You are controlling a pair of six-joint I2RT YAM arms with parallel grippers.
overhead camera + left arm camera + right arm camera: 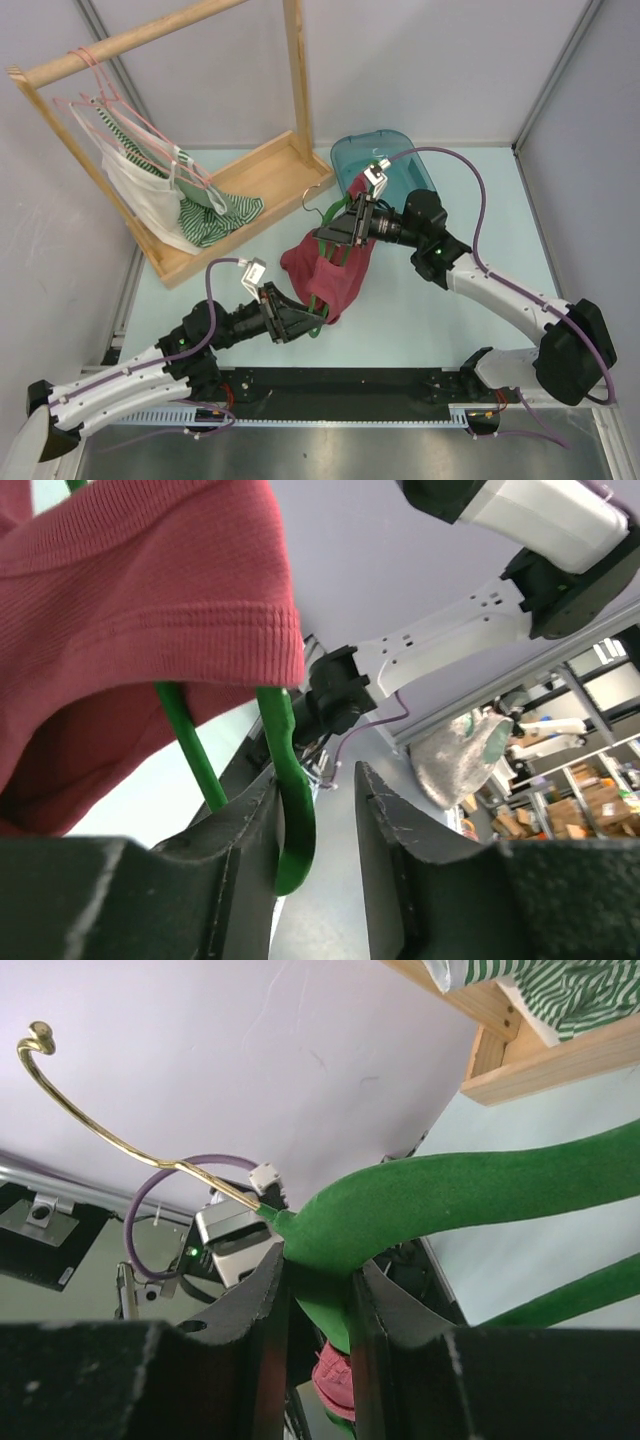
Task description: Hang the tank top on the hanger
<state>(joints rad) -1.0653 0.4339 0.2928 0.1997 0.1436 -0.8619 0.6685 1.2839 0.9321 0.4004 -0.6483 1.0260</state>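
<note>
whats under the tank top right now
The green hanger: two of its bars come out below the hem of the tank top. How far they run up inside is hidden by the fabric.

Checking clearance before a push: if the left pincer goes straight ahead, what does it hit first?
The hanger: its green corner sits between the jaws. Just beyond, probably the tank top hem; depth is unclear.

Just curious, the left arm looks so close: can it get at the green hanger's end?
Probably yes: the hanger's bare curved end sits between the left gripper's parted fingers, below the tank top's hem.
</note>
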